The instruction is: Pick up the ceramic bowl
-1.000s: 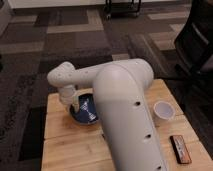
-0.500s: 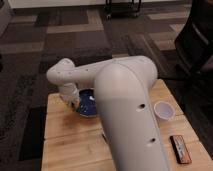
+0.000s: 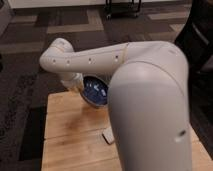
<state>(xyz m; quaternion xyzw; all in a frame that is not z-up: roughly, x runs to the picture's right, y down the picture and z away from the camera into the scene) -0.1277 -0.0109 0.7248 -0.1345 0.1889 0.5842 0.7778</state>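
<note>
1 ceramic bowl, 1 gripper.
You see the bowl tilted above the wooden table; the gripper sits at its left rim, grip not discernible.

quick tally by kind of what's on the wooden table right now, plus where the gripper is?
Ceramic bowl: 1, dark blue, tilted, above the table, not on it.
Small pale flat object: 1, mid-table; too unclear to identify.
Total: 1 visible on the wooden table.
Gripper: at the bowl's left rim, mostly hidden under the arm.

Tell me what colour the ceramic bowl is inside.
Speckled blue, dark rim: ceramic bowl, camera view, beside the end effector.
</note>
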